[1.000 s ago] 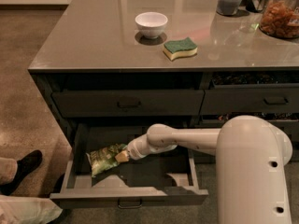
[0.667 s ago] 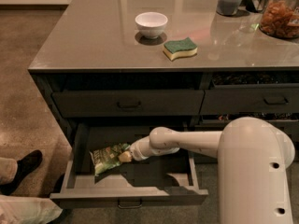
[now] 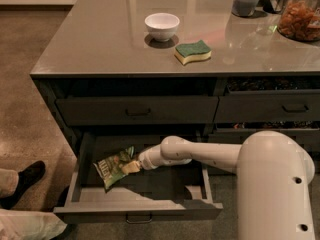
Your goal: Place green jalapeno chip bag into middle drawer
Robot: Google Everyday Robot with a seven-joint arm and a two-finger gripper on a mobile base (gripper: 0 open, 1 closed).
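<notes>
camera view: the middle drawer (image 3: 142,212) stands pulled well out from the cabinet, its grey interior exposed, below the shut top drawer (image 3: 136,111). the arm (image 3: 205,155) reaches in from the right, over the drawer's right wall, and the gripper (image 3: 134,166) sits inside the drawer opening, left of centre. the green jalapeno chip bag (image 3: 114,167) lies at the gripper's tip, touching it, tilted with its right edge towards the gripper and its left part low over the drawer floor, near the left wall. whether the gripper clamps the bag or has let go of it cannot be told from this view, nor whether the bag rests fully on the floor. on the countertop (image 3: 100,49) above, a white bowl (image 3: 162,25) and a green-and-yellow sponge (image 3: 192,52) stand apart from each other and play no part. a person's shoe (image 3: 29,176) is on the floor left of the cabinet, clear of the drawer. assessment: the step in hand is the placing itself; the bag is already within the drawer's bounds. the next move calls for a confirmed release with the bag settled on the floor, then a withdrawal of the arm up and right, clearing the right wall and the top drawer's underside without dragging the bag along.
</notes>
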